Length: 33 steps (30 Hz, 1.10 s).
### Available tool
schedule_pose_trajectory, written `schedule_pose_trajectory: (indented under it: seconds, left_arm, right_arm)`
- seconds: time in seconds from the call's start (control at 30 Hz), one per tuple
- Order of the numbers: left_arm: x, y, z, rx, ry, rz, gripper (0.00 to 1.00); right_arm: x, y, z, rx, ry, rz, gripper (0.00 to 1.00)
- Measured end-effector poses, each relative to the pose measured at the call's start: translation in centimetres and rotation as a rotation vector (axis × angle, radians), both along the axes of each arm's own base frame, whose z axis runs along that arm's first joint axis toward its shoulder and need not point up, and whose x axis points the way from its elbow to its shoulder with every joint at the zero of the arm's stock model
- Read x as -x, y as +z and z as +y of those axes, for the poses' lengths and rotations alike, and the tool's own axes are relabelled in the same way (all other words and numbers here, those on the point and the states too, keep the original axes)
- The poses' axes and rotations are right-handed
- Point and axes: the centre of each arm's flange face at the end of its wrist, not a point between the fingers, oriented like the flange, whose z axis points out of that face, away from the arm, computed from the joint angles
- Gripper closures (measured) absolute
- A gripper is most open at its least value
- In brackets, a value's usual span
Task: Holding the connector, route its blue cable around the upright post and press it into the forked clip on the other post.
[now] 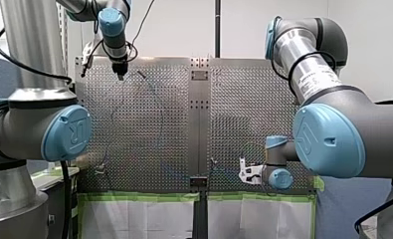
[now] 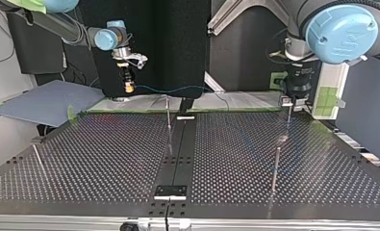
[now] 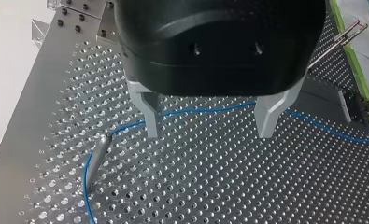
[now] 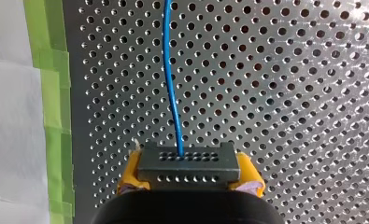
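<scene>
My right gripper point(image 4: 189, 186) is shut, its yellow pads clamped on the dark grey connector point(image 4: 189, 167). The blue cable point(image 4: 170, 70) leaves the connector and runs away over the perforated plate. In the top view my right gripper point(image 2: 128, 86) hangs at the left, and the cable point(image 2: 178, 89) stretches from it towards the middle. My left gripper point(image 3: 209, 126) is open just above the plate, with the cable point(image 3: 210, 109) passing under the gap between its metal fingers. Beside one finger the cable bends around an upright post point(image 3: 98, 156). A thin post with a forked clip point(image 3: 352, 31) stands farther off.
Several slim posts rise from the perforated table point(image 2: 106, 159), one near the middle point(image 2: 168, 115) and two at the top view's right point(image 2: 275, 168). Green tape point(image 4: 51, 93) lines the plate's edge beside my right gripper. A grey sheet point(image 2: 43, 103) lies off the table's corner.
</scene>
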Motion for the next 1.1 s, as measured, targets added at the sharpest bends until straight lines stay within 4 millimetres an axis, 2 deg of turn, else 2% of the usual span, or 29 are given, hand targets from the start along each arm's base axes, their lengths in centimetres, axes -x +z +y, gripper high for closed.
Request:
schedule_pose_trajectory:
  seconds: [0.6, 0.7, 0.93, 1.1]
  left_arm:
    - [-0.5, -0.2, -0.1, -0.039, -0.015, -0.023, 0.01]
    - [-0.9, -1.0, -0.3, -0.063, -0.026, -0.023, 0.01]
    - [-1.9, -4.2, -0.9, -0.126, -0.055, 0.013, 0.01]
    - [-2.7, -5.5, -2.0, -0.161, -0.095, 0.015, 0.01]
  right_arm:
    - [0.0, 0.0, 0.0, -0.001, 0.000, 0.000, 1.00]
    - [0.0, 0.0, 0.0, -0.001, 0.001, 0.000, 1.00]
    - [-0.3, 0.0, 0.2, 0.001, 0.006, 0.000, 1.00]
    - [-0.5, 0.0, 0.3, 0.004, 0.011, -0.002, 1.00]
